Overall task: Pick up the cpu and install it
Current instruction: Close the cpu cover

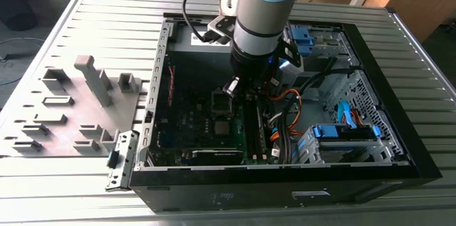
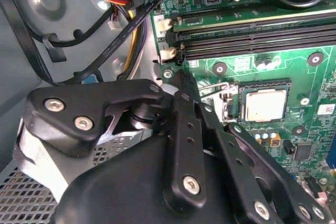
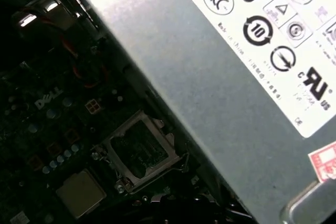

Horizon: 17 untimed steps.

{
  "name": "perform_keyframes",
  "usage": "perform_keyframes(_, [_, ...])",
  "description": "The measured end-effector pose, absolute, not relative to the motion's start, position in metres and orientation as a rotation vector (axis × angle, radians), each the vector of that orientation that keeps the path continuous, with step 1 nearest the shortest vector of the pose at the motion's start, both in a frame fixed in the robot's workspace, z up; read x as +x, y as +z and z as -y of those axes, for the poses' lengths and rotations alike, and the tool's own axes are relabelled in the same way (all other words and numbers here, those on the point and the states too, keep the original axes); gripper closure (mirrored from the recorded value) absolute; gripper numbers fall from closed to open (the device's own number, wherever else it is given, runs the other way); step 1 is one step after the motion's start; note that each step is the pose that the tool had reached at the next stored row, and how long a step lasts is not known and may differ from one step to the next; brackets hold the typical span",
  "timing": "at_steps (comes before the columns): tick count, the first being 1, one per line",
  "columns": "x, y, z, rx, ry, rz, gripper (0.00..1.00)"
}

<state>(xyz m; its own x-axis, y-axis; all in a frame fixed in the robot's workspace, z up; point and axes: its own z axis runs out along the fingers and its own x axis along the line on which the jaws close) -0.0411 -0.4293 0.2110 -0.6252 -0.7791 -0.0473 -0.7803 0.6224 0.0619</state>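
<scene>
Cpu [image 2: 265, 104], silvery top upward, is seen lying flat in its black socket [image 2: 264, 83] on the green motherboard [image 2: 320, 85], inside the open computer case [image 1: 285, 175] that is carried by the slatted surface [image 1: 71, 194]. The hand [image 2: 181, 85] is held over the board just beside the cpu and apart from it. The hand is clenched. In the exterior view the hand [image 1: 235, 90] is placed low in the middle of the case, and the cpu [image 1: 223, 127] is found between it and the case wall nearest the camera. In the first wrist view the cpu [image 3: 81, 193] is shown just beside a shiny-rimmed frame [image 3: 137, 150], near the grey power-supply box [image 3: 236, 77].
</scene>
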Motion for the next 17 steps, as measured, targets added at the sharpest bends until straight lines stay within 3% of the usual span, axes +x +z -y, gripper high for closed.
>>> perform_keyframes(17, [-0.0439, 0.2022, 0.4268, -1.354, 0.114, -2.817, 0.89])
